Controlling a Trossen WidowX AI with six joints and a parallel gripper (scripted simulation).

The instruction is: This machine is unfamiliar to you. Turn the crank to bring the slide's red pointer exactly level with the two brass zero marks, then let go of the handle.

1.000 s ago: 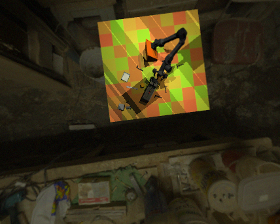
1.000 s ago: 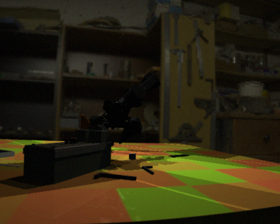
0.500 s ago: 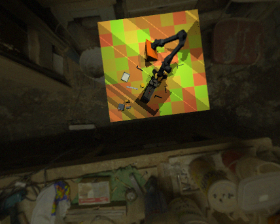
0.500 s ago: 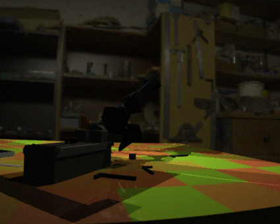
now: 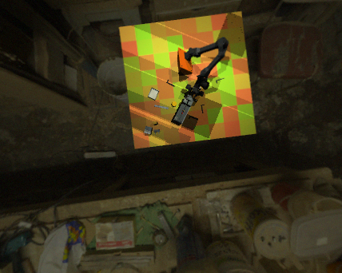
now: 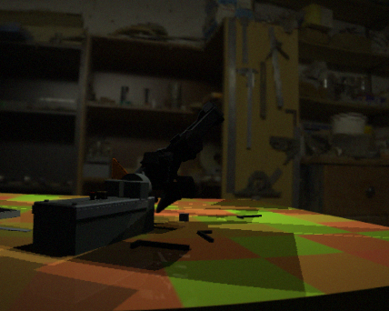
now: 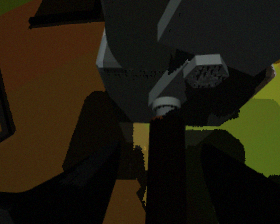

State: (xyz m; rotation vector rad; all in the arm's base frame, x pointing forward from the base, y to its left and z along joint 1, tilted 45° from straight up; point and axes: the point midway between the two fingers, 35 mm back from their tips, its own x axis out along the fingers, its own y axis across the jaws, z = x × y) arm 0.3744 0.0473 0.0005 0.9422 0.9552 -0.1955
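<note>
The machine is a long grey box (image 5: 182,115) (image 6: 55,227) with a rounded grey housing (image 6: 134,178) at the arm's end. A tiny red spot on the box's top shows in the top view; its level against the brass marks cannot be read. In the wrist view, the grey crank arm (image 7: 167,85) ends in a round boss carrying the dark handle (image 7: 167,165), which runs down between my fingers. My gripper (image 7: 160,148) (image 5: 192,92) is partly open around the handle, with a visible gap on each side. The exterior view shows the fingers only as dark shapes beside the housing.
Black L-shaped keys (image 6: 162,245) (image 5: 202,108) lie beside the machine. On its other side are a yellow disc (image 5: 173,104), a grey strip (image 5: 161,107), a pale tray (image 5: 150,96) and a small grey block (image 5: 148,130). An orange wedge-shaped block (image 5: 184,61) stands near the arm's base.
</note>
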